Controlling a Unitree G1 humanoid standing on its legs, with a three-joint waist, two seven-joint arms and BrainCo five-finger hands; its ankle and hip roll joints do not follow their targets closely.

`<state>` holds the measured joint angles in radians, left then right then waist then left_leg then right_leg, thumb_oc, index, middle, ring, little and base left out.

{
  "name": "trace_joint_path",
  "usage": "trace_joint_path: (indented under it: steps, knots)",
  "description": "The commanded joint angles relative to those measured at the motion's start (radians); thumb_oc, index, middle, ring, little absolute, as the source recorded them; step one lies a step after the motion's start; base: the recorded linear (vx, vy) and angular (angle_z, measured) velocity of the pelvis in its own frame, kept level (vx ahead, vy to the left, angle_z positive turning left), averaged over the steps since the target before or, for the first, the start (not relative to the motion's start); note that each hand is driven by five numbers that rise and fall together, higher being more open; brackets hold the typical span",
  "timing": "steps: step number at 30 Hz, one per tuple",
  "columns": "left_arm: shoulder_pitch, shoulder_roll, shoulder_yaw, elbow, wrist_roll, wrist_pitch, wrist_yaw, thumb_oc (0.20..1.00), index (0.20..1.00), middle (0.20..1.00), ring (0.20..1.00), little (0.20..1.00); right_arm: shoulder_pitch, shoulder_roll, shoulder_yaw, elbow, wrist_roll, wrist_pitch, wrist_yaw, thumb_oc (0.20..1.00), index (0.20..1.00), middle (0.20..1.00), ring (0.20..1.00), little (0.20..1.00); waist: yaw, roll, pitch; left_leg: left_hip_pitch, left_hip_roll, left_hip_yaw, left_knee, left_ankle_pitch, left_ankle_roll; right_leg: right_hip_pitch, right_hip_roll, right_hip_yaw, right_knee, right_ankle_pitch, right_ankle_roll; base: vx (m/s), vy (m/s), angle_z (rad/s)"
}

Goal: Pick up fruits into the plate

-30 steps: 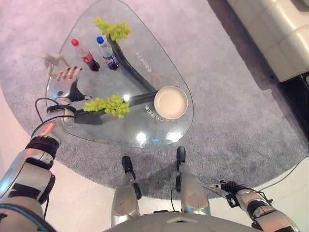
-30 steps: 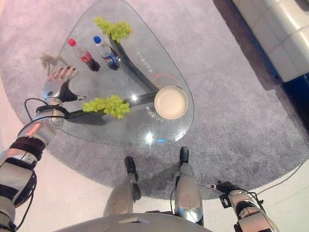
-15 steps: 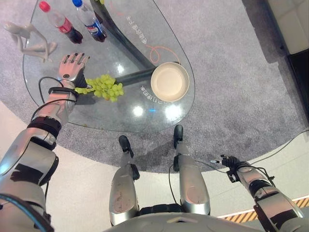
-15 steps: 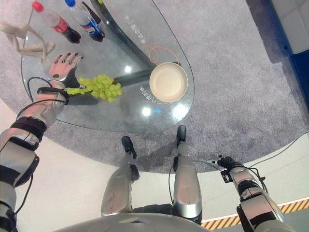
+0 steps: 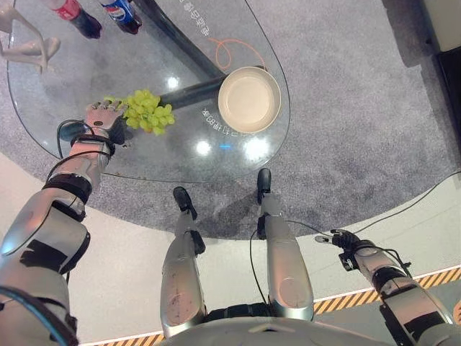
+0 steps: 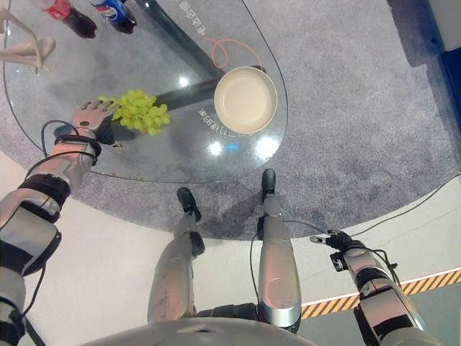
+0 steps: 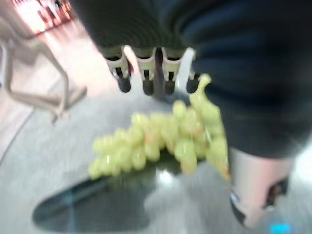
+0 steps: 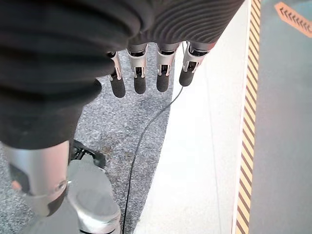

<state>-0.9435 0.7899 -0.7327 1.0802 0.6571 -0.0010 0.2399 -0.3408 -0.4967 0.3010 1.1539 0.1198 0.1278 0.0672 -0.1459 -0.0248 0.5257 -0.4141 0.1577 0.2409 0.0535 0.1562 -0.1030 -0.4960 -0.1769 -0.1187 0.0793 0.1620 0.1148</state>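
so over on the far left edge of the glass desk [image 5: 86, 162] there's a pale little figurine [image 5: 25, 47] with thin legs, standing well apart from the fruit, and just beyond it at the top edge of the head views two bottles, a red-capped cola bottle [image 5: 75, 16] and a blue-labelled cola bottle [image 5: 121, 13] side by side. Coming in from the lower left, the left hand [image 5: 103, 115] sits over the desk with its palm above the near-left end of the bunch of green grapes [image 5: 148, 112]. In the left wrist view the fingers [image 7: 145, 73] hang fairly straight and relaxed above the bunch, thumb off to one side, grapes below the hand, not touching it, and I can't see anything actually curled round them, so released rather than grasping. The grapes lie on the glass above the dark desk leg that shows through it, well left of the plate [image 5: 249, 99]. The plate is a round cream one with nothing in it, sitting near the right rim of the desk next to an orange loop printed on the glass. Way off to the lower right, over the pale floor [image 5: 360, 108], the right hand [image 5: 347, 238] hangs idle, fingers [image 8: 139, 73] loose and straight, holding nothing
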Motion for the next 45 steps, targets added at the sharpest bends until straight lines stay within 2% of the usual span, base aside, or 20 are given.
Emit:
trace_joint_path:
  steps: [1,5,7,8,12,17,24,28,37,40,44,45]
  knots:
    - [-0.049,0.026,0.018,0.069,-0.032,0.075,-0.042,1.000,1.000,1.000,1.000,1.000,0.018,-0.060,0.027,-0.025,0.036,-0.006,-0.019,1.000,1.000,1.000,1.000,1.000,-0.013,-0.030,-0.006,-0.123,-0.064,-0.006,0.219,-0.172,0.028,-0.084,0.067,-0.010,0.171,-0.135,-0.026,0.00,0.000,0.00]
    - [-0.037,0.023,0.031,0.087,-0.036,0.109,-0.011,1.000,1.000,1.000,1.000,1.000,0.026,-0.058,0.032,-0.045,0.048,-0.017,-0.029,1.000,1.000,1.000,1.000,1.000,-0.015,-0.035,-0.006,-0.145,-0.064,-0.009,0.229,-0.172,0.027,-0.104,0.070,-0.009,0.178,-0.133,-0.029,0.00,0.002,0.02]
    - [-0.039,0.024,0.054,0.107,-0.027,0.161,0.094,1.000,1.000,1.000,1.000,1.000,0.030,-0.057,0.035,-0.064,0.065,-0.027,-0.035,1.000,1.000,1.000,1.000,1.000,-0.015,-0.043,-0.006,-0.166,-0.062,-0.012,0.241,-0.174,0.027,-0.122,0.075,-0.009,0.186,-0.134,-0.033,-0.01,-0.045,0.03]
    - [-0.046,0.028,0.083,0.131,-0.052,0.189,0.187,1.000,1.000,1.000,1.000,1.000,0.032,-0.056,0.041,-0.076,0.077,-0.029,-0.035,1.000,1.000,1.000,1.000,1.000,-0.016,-0.052,-0.006,-0.184,-0.060,-0.015,0.254,-0.175,0.025,-0.135,0.077,-0.010,0.192,-0.134,-0.035,-0.01,-0.055,0.04]
    - [-0.075,0.032,0.169,0.174,-0.118,0.210,0.393,1.000,1.000,1.000,1.000,1.000,0.052,-0.032,0.061,-0.074,0.099,-0.042,-0.032,1.000,1.000,1.000,1.000,1.000,-0.014,-0.079,-0.006,-0.232,-0.053,-0.030,0.292,-0.183,0.023,-0.170,0.085,-0.013,0.218,-0.139,-0.043,-0.01,-0.072,0.04]
    - [-0.108,0.036,0.237,0.169,-0.170,0.182,0.506,1.000,1.000,1.000,1.000,1.000,0.087,-0.002,0.081,-0.044,0.096,-0.069,-0.021,1.000,1.000,1.000,1.000,1.000,-0.008,-0.100,-0.006,-0.261,-0.053,-0.047,0.304,-0.189,0.024,-0.190,0.096,-0.013,0.226,-0.140,-0.047,0.00,-0.065,0.02]
    - [-0.148,0.031,0.249,0.157,-0.210,0.121,0.609,1.000,1.000,1.000,1.000,1.000,0.101,0.012,0.097,-0.033,0.087,-0.098,-0.021,1.000,1.000,1.000,1.000,1.000,-0.007,-0.102,-0.006,-0.273,-0.051,-0.058,0.302,-0.189,0.020,-0.201,0.096,-0.018,0.232,-0.142,-0.048,0.00,-0.015,0.01]
    - [-0.172,0.025,0.243,0.168,-0.204,0.092,0.640,1.000,1.000,1.000,1.000,1.000,0.085,0.009,0.106,-0.049,0.101,-0.090,-0.025,1.000,1.000,1.000,1.000,1.000,-0.010,-0.102,-0.006,-0.293,-0.052,-0.061,0.310,-0.188,0.017,-0.219,0.096,-0.016,0.235,-0.142,-0.051,0.01,0.003,0.00]
    - [-0.213,0.015,0.189,0.159,-0.129,0.086,0.585,1.000,1.000,1.000,1.000,1.000,0.075,0.002,0.106,-0.068,0.123,-0.089,-0.048,1.000,1.000,1.000,1.000,1.000,-0.023,-0.103,-0.006,-0.346,-0.051,-0.064,0.334,-0.194,0.020,-0.273,0.100,-0.007,0.244,-0.133,-0.051,0.00,0.000,0.00]
    - [-0.238,0.006,0.146,0.180,-0.088,0.068,0.505,1.000,1.000,1.000,1.000,1.000,0.069,-0.007,0.097,-0.062,0.124,-0.096,-0.056,1.000,1.000,1.000,1.000,1.000,-0.034,-0.101,-0.006,-0.372,-0.050,-0.063,0.357,-0.198,0.021,-0.298,0.100,-0.002,0.254,-0.130,-0.050,0.01,0.029,0.00]
    - [-0.256,-0.002,0.086,0.204,-0.046,0.086,0.376,1.000,1.000,1.000,1.000,1.000,0.062,-0.025,0.087,-0.071,0.121,-0.101,-0.064,1.000,1.000,1.000,1.000,1.000,-0.049,-0.098,-0.006,-0.396,-0.047,-0.056,0.370,-0.201,0.023,-0.324,0.099,0.005,0.259,-0.124,-0.048,0.03,0.055,-0.02]
    - [-0.252,-0.006,0.072,0.210,-0.038,0.092,0.350,1.000,1.000,1.000,1.000,1.000,0.065,-0.029,0.088,-0.072,0.119,-0.103,-0.067,1.000,1.000,1.000,1.000,1.000,-0.048,-0.092,-0.006,-0.383,-0.043,-0.064,0.384,-0.237,0.015,-0.311,0.103,0.010,0.273,-0.154,-0.040,0.08,0.079,-0.03]
